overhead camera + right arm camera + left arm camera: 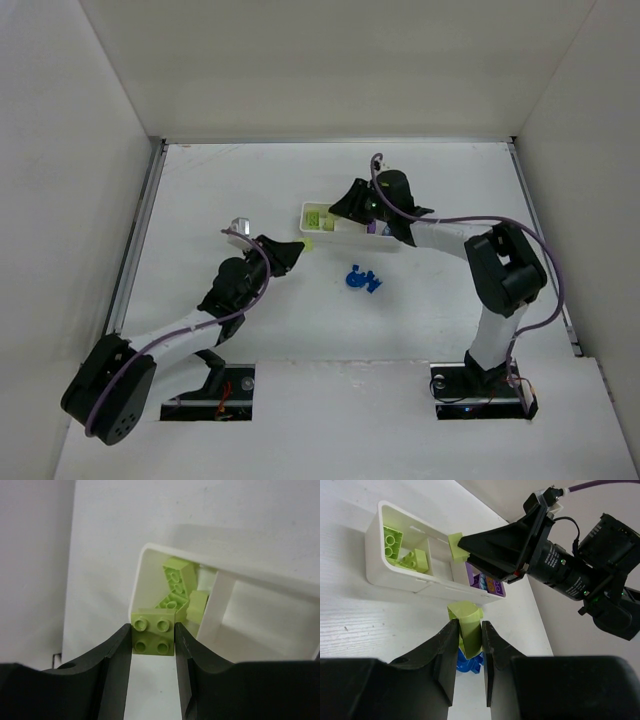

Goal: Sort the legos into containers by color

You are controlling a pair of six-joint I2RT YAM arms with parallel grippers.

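Left claw is closed on a lime-green brick, with one finger pressed against each side of it. This brick sits just off the near long wall of the tray and does not touch it. The brick is raised above the bench.

Right claw is closed on a second lime-green brick, a square piece with four studs facing the wrist camera. This brick hangs over the tray, beside the end compartment.

The tray is a long, narrow, white container divided by cross walls. Its end compartment holds several loose lime-green bricks, piled against one another. A purple brick lies in a compartment farther along the tray from that end. The right arm covers the remaining compartments in the overhead view.

A small cluster of blue bricks lies on the bench on the near side of the tray, apart from it. In the left wrist view this cluster shows under the left claw's fingers.

The tray lies flat on the bench, with its long walls running left to right.
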